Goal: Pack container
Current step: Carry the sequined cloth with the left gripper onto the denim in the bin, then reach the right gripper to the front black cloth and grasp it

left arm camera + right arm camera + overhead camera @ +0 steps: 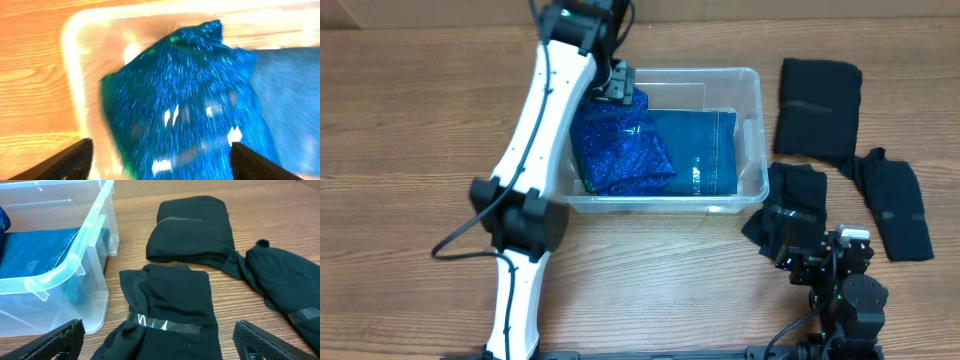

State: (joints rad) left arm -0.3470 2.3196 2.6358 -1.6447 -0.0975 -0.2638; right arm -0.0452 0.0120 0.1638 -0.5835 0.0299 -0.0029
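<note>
Toward the far edge of the wooden table (420, 130), about midway along it, stands one container (757, 130), a clear rectangular tub with rounded corners and a thick rim, open at the top. It holds two things. A sparkly blue garment (620, 150) lies bunched in its left half. A folded denim-blue cloth (705, 150) lies flat in its right half, with the sparkly piece overlapping its left edge.

The left gripper (617, 85) hangs over the tub's far-left corner. From the left wrist, its two fingers (75, 160) stand spread wide apart with nothing between them, and the glittering fabric is blurred beneath.

Outside the tub, toward the right edge of the table, lie three black garments. The far black garment (817, 105) is folded into a rough rectangle just right of the tub. The near black garment (790, 205) sits beside the tub's near-right corner, with a shiny strip across it in the right wrist view. The right-hand black garment (895, 205) lies furthest right, its far end touching the far one.

The right gripper (820, 255) sits at the near black garment's closer end. Its jaws are spread open and empty.
</note>
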